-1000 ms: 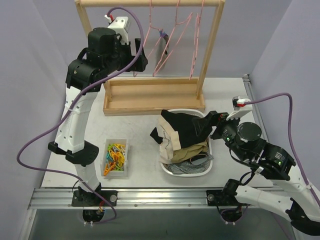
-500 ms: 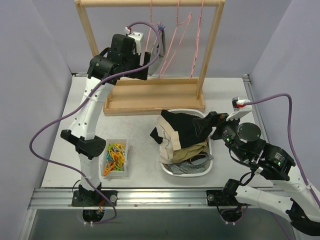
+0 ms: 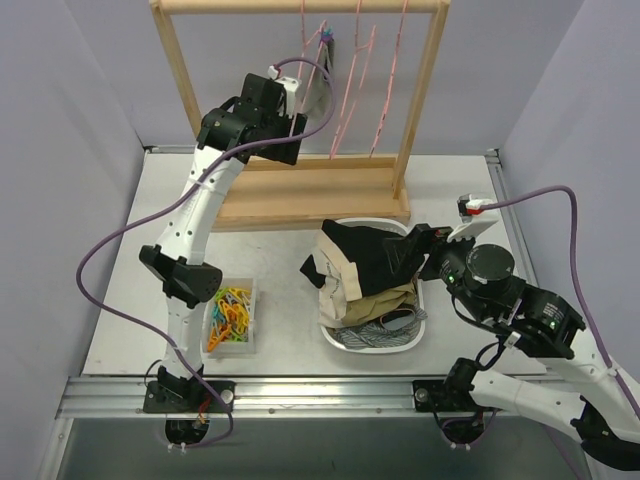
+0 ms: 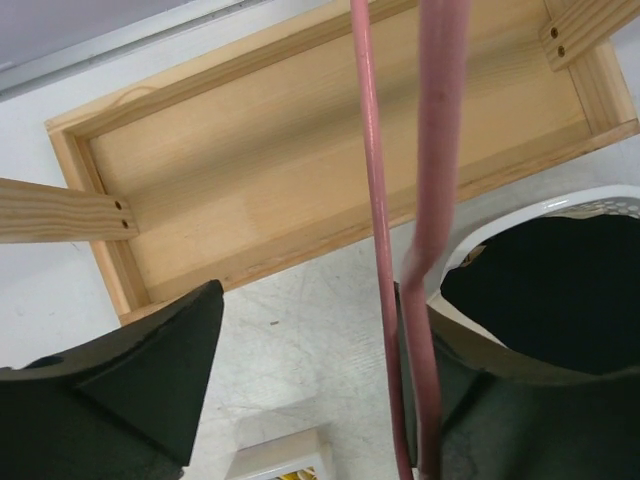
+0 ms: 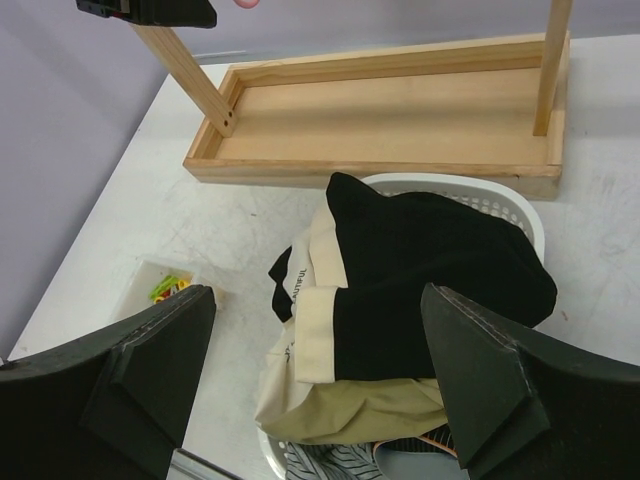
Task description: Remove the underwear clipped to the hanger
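Observation:
Several pink hangers (image 3: 345,85) hang from the wooden rack's top bar (image 3: 230,6); I see a pale grey cloth on one of them, and a small purple clip (image 3: 326,38). My left gripper (image 3: 312,92) is raised among them and open; a pink hanger wire (image 4: 378,250) passes between its fingers, close to the right finger (image 4: 480,400). The underwear lies piled in the white basket (image 3: 345,340): a black piece with cream trim (image 5: 440,270) on top, an olive one (image 5: 360,415) under it, striped (image 5: 330,465) and plain grey (image 3: 400,320) at the bottom. My right gripper (image 5: 315,340) is open and empty above the pile.
The rack's wooden base tray (image 3: 300,195) stands behind the basket. A small clear bin of coloured clips (image 3: 231,313) sits left of the basket. Purple cables loop from both arms. A metal rail runs along the table's near edge (image 3: 300,395).
My left arm has come down and swung right and back, from beside the rack's left post into the pink hangers, which have shifted. The right arm has barely moved.

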Available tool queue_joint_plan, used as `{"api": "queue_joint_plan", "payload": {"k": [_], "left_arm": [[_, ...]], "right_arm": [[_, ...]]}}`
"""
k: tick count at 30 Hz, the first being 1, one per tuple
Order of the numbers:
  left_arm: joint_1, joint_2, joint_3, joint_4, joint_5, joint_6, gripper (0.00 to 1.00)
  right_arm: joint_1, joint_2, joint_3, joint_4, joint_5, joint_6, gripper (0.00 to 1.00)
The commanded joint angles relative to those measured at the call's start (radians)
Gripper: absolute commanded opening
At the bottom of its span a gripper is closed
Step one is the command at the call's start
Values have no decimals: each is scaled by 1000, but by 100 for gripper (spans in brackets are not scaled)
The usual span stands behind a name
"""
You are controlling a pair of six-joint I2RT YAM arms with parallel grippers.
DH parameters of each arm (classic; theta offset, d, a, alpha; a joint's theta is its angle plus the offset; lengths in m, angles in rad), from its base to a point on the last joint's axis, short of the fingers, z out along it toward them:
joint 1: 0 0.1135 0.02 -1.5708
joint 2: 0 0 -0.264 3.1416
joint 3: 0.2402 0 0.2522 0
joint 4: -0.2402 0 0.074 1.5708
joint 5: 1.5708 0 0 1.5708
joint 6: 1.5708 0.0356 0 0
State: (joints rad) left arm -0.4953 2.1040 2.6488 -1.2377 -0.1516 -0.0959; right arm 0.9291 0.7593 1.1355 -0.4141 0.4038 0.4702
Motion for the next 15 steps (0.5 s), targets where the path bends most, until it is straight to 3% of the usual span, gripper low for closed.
{"api": "queue_joint_plan", "payload": {"k": [1, 3, 6, 7, 8, 9, 15], "left_arm": [[6, -4, 68, 40, 30, 18, 71], [6, -9, 80, 55, 32, 16, 61], [3, -24, 85, 70, 38, 16, 36], [1, -27, 85, 75, 37, 16, 21], [0, -36, 85, 78, 35, 16, 14], [-3, -41, 83, 81, 32, 16, 6], [-23, -98, 36, 126, 8, 22, 2]], "right_arm": [[-4, 20, 3, 18, 18, -8, 85], [-4, 25, 6, 18, 12, -15, 77], [-6, 31, 9, 18, 10, -21, 61], [-6, 31, 12, 20, 10, -22, 56], [-6, 32, 12, 18, 10, -22, 47], [-6, 34, 13, 18, 9, -21, 43], [-6, 32, 10, 20, 10, -19, 38]]}}
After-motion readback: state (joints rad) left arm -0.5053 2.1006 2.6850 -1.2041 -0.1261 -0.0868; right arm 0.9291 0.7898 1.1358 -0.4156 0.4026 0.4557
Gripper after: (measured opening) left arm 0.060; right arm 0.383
